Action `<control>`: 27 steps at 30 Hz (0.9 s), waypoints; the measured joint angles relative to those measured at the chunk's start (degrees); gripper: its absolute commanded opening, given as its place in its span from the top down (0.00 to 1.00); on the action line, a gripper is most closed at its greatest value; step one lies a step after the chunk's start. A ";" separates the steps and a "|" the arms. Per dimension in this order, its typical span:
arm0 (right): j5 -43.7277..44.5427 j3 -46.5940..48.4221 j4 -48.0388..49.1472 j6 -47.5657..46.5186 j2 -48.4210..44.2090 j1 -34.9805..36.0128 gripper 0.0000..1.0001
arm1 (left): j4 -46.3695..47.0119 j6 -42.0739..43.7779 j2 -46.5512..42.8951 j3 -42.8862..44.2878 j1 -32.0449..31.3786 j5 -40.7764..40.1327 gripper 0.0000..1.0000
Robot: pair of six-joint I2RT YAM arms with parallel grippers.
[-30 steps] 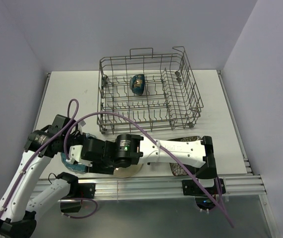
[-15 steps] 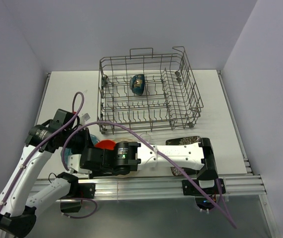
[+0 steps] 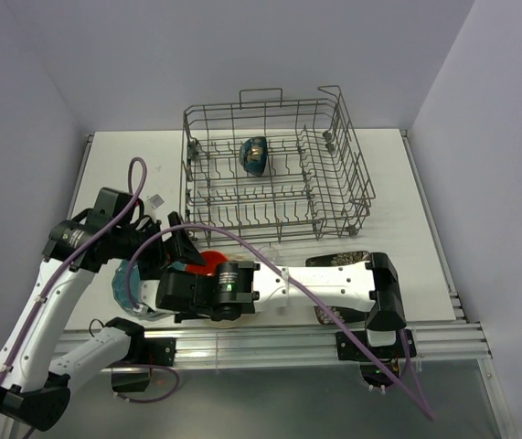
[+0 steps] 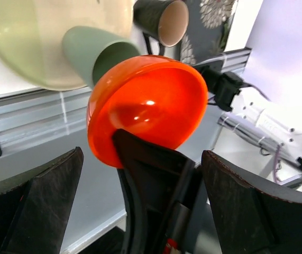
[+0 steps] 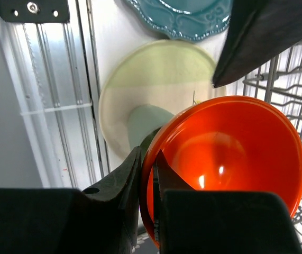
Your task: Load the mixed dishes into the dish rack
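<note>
The right fingers (image 5: 120, 185) are pinching the bowl (image 5: 230, 153) by its rim, near the cup (image 5: 144, 120) and short of the rack (image 3: 334, 219). The left fingers (image 4: 39, 206) are gaping, holding nothing. Such a thin edge-grip is risking a pivot or slip onto the dishes below.

Place: a robot test room, set up like a small box.
Walls: plain pale walls (image 3: 242, 46) stand close on three sides.
Surface: a bare white surface (image 3: 402, 201) has silver metal rails (image 3: 270, 346) along its near edge.
Robots: two white and black machines, the left arm (image 3: 46, 320) and the right arm (image 3: 324, 283), are fixed at that edge.
Wires: purple cables (image 3: 270, 249) loop over the arms.
Kitchen things: a grey wire dish rack (image 3: 251, 222) stands on the surface, and the right claw (image 5: 149, 174) pinches the rim of a red-orange bowl (image 5: 230, 153).
</note>
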 measured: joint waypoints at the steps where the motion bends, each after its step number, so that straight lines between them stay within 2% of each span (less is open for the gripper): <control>1: -0.04 -0.48 0.02 -0.09 -0.26 -0.22 1.00 | 0.39 -0.52 0.17 0.26 0.00 0.15 0.01; 8: -2.99 -1.18 0.28 0.81 -3.96 -3.61 1.00 | 2.78 -3.63 5.95 9.79 0.11 -4.98 0.01; 11: -5.64 -1.18 1.33 2.97 -7.23 -9.16 1.00 | 7.37 -6.29 7.45 12.85 0.39 -7.56 0.01; 16: -15.15 -1.18 3.41 5.77 -13.29 -21.62 1.00 | 21.97 -14.23 8.94 10.64 2.62 -8.17 0.04; 22: -25.53 1.84 12.28 17.62 -14.14 -45.94 1.00 | 25.94 -16.59 10.27 5.97 1.81 -2.38 0.04; 24: -29.49 4.26 13.90 21.11 -12.50 -51.67 1.00 | 27.26 -16.63 11.21 5.99 1.86 -1.99 0.04; 27: -35.52 8.61 15.63 25.03 -8.87 -55.84 1.00 | 28.17 -16.39 13.14 7.06 2.14 -1.97 0.03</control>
